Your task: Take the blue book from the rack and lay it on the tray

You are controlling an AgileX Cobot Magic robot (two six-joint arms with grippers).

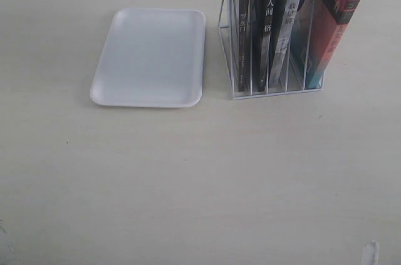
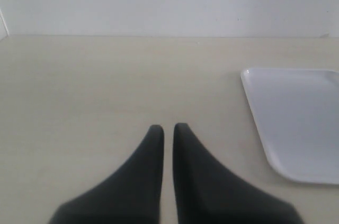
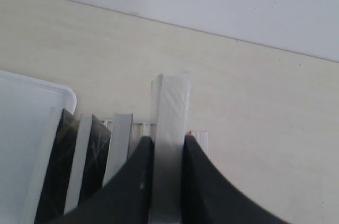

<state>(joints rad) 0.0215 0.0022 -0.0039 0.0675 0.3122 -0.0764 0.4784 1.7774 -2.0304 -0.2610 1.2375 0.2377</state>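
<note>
Right pincer clamped on the blue book, we judge a lift out of the rack already under way; left pincer together, idle.

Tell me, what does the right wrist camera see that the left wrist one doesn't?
Only the right wrist view: a row of books seen from above, and the right gripper closed on one pale top edge, apparently the blue book. Only the left wrist view: the left gripper, nearly closed, holding nothing. Both: a corner of the tray and the table.
</note>
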